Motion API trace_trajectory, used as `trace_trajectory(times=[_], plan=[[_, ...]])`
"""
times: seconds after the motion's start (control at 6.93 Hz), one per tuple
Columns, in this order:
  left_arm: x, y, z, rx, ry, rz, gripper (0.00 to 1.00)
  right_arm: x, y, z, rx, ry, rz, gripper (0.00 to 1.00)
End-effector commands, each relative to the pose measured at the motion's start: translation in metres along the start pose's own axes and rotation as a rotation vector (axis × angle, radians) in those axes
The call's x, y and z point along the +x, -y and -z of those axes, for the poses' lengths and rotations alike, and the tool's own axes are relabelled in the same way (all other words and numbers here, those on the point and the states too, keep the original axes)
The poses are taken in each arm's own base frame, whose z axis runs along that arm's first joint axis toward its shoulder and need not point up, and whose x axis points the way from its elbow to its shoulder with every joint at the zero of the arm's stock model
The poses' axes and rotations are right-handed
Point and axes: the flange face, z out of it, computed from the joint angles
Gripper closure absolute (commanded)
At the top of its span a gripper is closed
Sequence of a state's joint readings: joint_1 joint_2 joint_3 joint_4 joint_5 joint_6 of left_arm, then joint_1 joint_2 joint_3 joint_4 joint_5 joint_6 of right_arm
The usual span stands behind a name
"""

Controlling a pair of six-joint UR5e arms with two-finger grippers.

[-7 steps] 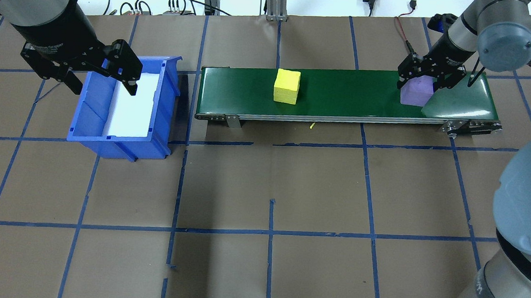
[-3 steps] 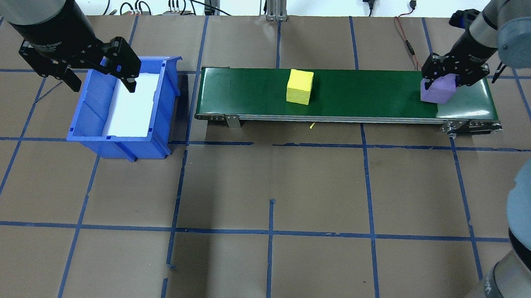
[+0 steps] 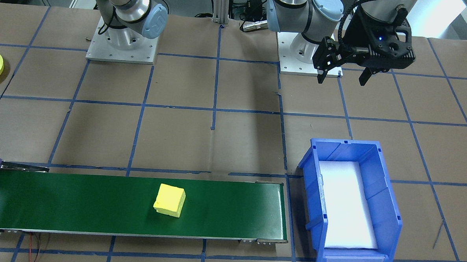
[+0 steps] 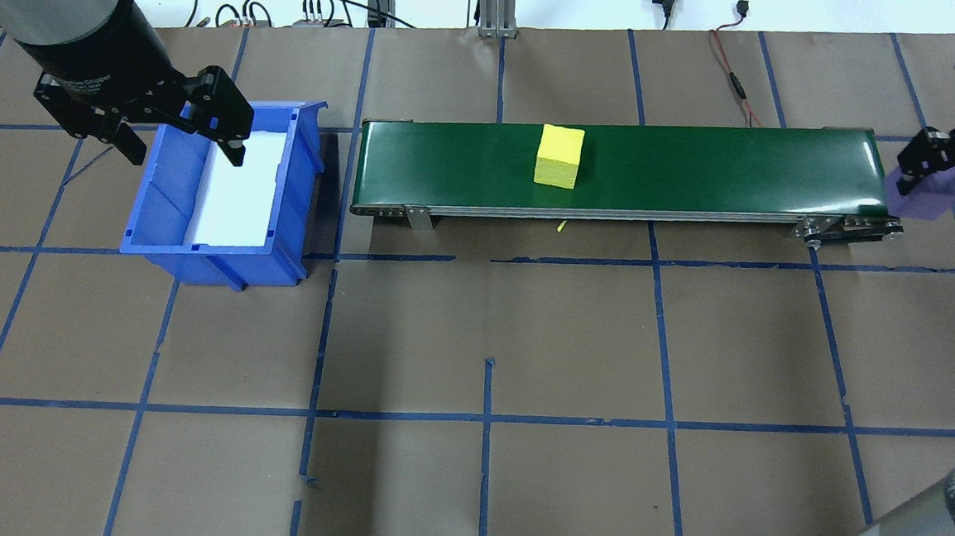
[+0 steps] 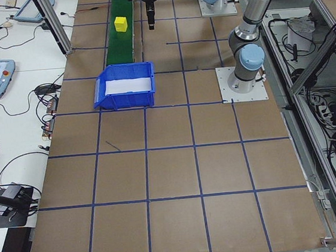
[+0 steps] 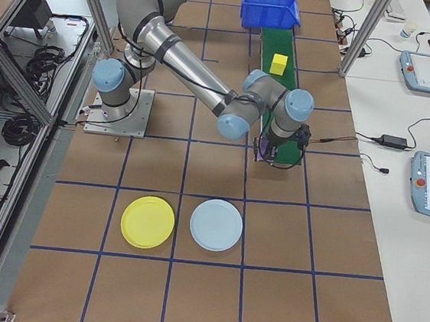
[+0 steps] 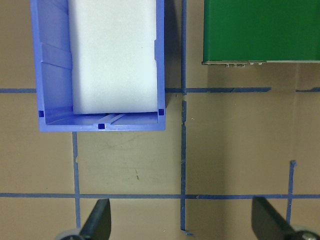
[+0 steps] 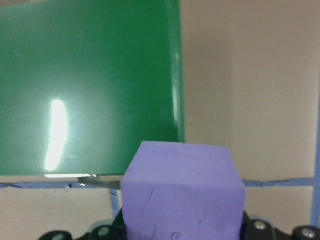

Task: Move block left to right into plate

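From overhead, the right gripper (image 4: 940, 168) clenches a purple foam cube (image 4: 923, 196) just past the right end of the long green conveyor belt (image 4: 699, 161), where a yellow foam cube (image 4: 559, 157) sits. The left gripper (image 4: 179, 130) hangs with jaws spread high over the bare table beside the blue rectangular plastic bin (image 4: 158, 199). Only the right-side view shows both the round bright yellow plastic plate (image 6: 147, 221) and the pale blue plate (image 6: 217, 225) beside it, well apart from the purple cube.

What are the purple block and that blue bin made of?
The purple block looks like soft matte foam: dull surface with small dents and scuffs. The blue bin looks like rigid moulded plastic, slightly glossy, with ribbed walls. Neither is certain from looks alone.
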State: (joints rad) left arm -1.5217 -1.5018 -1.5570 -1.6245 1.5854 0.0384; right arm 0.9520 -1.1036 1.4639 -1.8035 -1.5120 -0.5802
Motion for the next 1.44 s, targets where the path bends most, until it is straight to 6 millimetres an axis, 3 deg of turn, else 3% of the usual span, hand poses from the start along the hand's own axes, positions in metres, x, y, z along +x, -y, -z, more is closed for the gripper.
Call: trace_trajectory(times=[0.0, 0.29, 0.43, 0.72, 0.87, 1.01, 1.3], plan=[[0.0, 0.0, 0.001, 0.003, -0.001, 0.0, 0.0, 0.127, -0.058, 0.0, 0.0, -0.048, 0.086, 0.72], [0.0, 0.0, 0.001, 0.003, -0.001, 0.002, 0.0, 0.208, -0.091, -0.038, 0.002, -0.058, 0.121, 0.69], [-0.001, 0.0, 0.001, 0.003, -0.001, 0.003, 0.0, 0.22, -0.1, -0.042, 0.004, -0.055, 0.121, 0.66], [-0.002, 0.001, 0.002, 0.005, 0.0, 0.005, 0.0, 0.225, -0.117, -0.06, -0.018, -0.018, 0.099, 0.37], [-0.002, 0.001, 0.002, 0.005, 0.0, 0.005, 0.0, 0.227, -0.121, -0.062, -0.021, -0.013, 0.091, 0.28], [-0.003, 0.001, 0.001, 0.003, -0.001, 0.005, 0.0, 0.231, -0.125, -0.055, -0.012, -0.018, 0.085, 0.27], [-0.003, 0.001, 0.002, 0.005, 0.0, 0.005, 0.0, 0.235, -0.128, -0.046, 0.004, -0.024, 0.077, 0.01]])
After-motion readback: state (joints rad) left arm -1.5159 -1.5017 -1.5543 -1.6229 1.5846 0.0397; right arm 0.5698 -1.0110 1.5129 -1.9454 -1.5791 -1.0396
